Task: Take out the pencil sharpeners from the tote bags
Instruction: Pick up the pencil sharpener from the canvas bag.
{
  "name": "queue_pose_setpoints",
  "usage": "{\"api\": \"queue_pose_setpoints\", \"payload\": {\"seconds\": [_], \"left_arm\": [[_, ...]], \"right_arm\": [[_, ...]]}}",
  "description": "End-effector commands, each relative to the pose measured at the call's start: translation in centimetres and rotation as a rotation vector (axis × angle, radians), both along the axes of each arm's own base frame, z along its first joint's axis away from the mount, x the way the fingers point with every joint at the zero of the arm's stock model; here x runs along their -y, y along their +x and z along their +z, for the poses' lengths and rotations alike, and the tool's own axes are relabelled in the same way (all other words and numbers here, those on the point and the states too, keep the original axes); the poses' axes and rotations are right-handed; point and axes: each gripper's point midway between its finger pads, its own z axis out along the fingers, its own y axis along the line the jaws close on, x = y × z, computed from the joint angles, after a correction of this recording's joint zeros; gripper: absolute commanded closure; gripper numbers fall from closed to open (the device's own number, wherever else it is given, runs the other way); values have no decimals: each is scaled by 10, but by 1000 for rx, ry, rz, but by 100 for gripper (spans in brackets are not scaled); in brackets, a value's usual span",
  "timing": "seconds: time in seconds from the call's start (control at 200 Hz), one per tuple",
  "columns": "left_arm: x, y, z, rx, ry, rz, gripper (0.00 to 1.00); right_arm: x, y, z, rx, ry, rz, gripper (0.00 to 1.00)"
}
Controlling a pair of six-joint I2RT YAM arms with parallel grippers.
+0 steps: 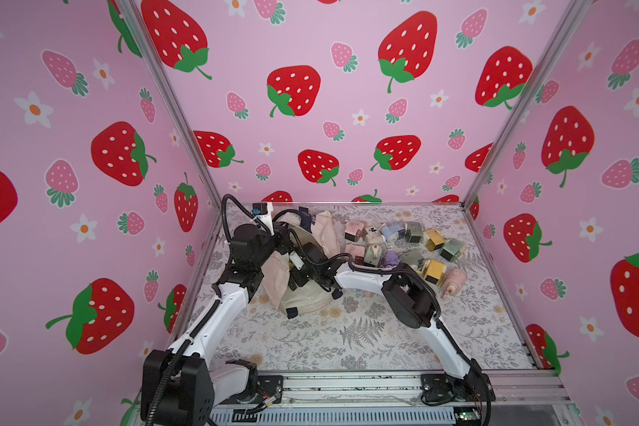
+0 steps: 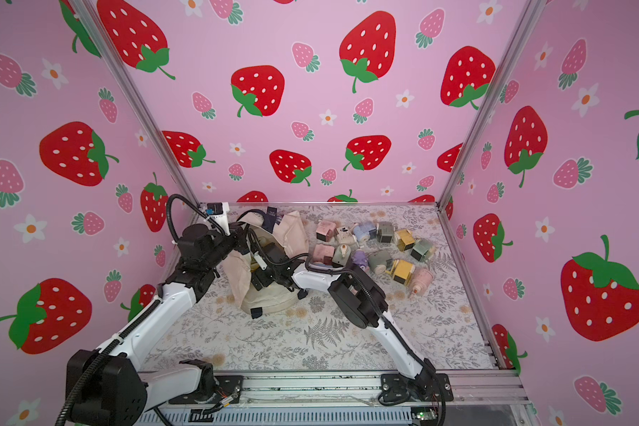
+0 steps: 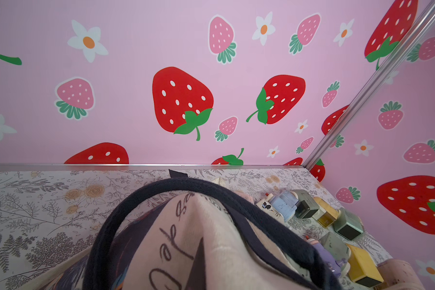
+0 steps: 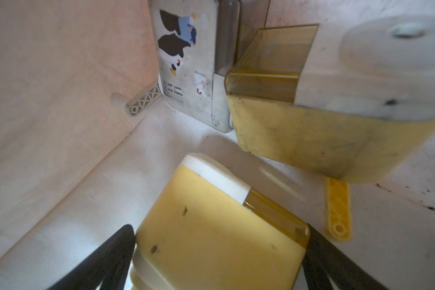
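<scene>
Black right fingers stand spread wide either side of a butter-yellow sharpener with white cap and amber drawer, not closed on it, inside the cream canvas tote bag, near a second yellow sharpener and a white penguin-stickered sharpener. The left fingers are pinched shut on the tote's rim. Pastel sharpeners lie heaped on the floral tabletop just beside.

Fern-and-flower printed desk, boxed in by pink strawberry-patterned walls joined at silver metal posts, grooved rail along the front.
</scene>
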Motion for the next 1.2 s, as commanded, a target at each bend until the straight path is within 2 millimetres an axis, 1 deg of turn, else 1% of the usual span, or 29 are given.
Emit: {"api": "queue_pose_setpoints", "payload": {"seconds": [0.0, 0.1, 0.19, 0.305, 0.38, 0.465, 0.515, 0.54, 0.615, 0.72, 0.81, 0.921, 1.011, 1.121, 1.196], "left_arm": [[10, -5, 45, 138, -22, -51, 100], [10, -6, 46, 138, -22, -50, 100], [10, -6, 46, 138, -22, -50, 100], [10, -5, 45, 137, -22, -51, 100], [10, -6, 46, 138, -23, -49, 100], [10, -6, 46, 138, -24, -49, 100], [10, -6, 46, 138, -24, -53, 100], [10, -6, 45, 137, -24, -52, 100], [10, -5, 46, 137, -24, -54, 100], [10, -6, 46, 138, -25, -53, 100], [11, -6, 45, 136, -26, -54, 100], [11, -6, 46, 138, -23, -55, 100], [11, -5, 45, 136, -24, -56, 100], [10, -5, 46, 137, -23, -52, 100], [11, -5, 45, 137, -23, -53, 100]], "right_arm": [[16, -6, -42, -99, -112, -75, 1], [23, -2, -40, -103, -138, -149, 1], [29, -3, -36, -118, -153, -205, 1], [45, 2, -36, -100, -225, -301, 1], [54, 4, -38, -79, -272, -327, 1], [54, 8, -35, -52, -248, -319, 1], [51, 11, -33, -32, -228, -313, 1], [47, 14, -29, -16, -210, -304, 1], [37, 17, -28, 7, -183, -275, 1], [8, 7, -26, -1, -109, -147, 1], [-8, 5, -27, 12, -71, -74, 1], [-18, 14, -30, 25, -43, -79, 1], [-23, 22, -37, 28, -46, -112, 1], [-19, 28, -41, 41, -60, -147, 1], [-16, 31, -35, 64, -45, -167, 1]]}}
